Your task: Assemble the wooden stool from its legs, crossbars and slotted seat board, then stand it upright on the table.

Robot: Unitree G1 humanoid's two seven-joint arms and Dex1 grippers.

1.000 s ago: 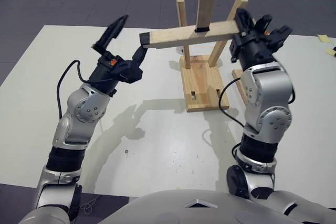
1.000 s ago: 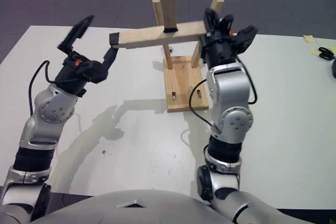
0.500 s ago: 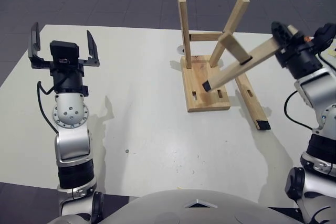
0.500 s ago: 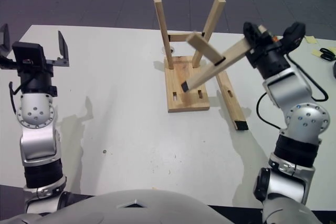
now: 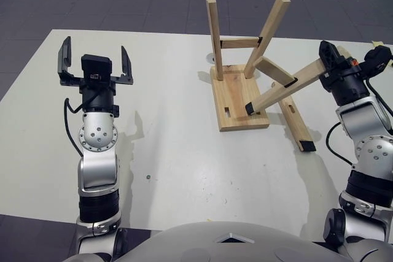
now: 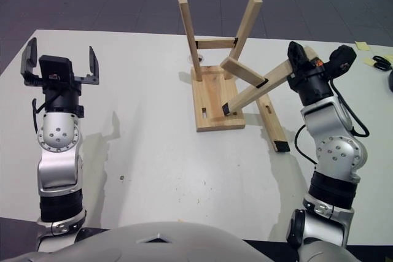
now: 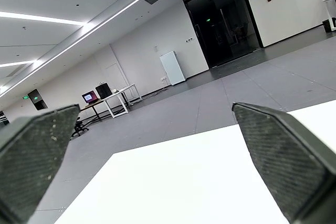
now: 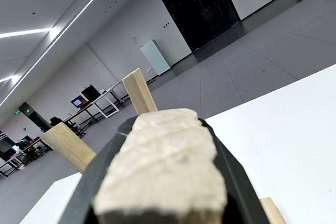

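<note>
The slotted seat board (image 5: 236, 84) lies flat on the white table (image 5: 172, 151), with two legs (image 5: 214, 35) standing up from it, joined by a crossbar (image 5: 239, 43). My right gripper (image 5: 350, 59) is shut on the top end of another leg (image 5: 288, 84), seen as a wood end (image 8: 163, 166) in the right wrist view. That leg slants down, its black-capped foot on the board, and carries a short crossbar (image 5: 273, 70). One more leg (image 5: 293, 124) lies on the table to the right of the board. My left gripper (image 5: 92, 65) is open, raised over the table's left side, its fingers (image 7: 283, 156) wide apart.
Yellow slips (image 6: 362, 45) and scissors (image 6: 381, 61) lie at the table's far right edge. A small dark speck (image 5: 147, 177) sits on the table near the front. Bare table stretches between the left arm and the board.
The leg, held level and high between both arms a second ago, has swung down to the right. My left gripper has drawn back to the left, away from it.
</note>
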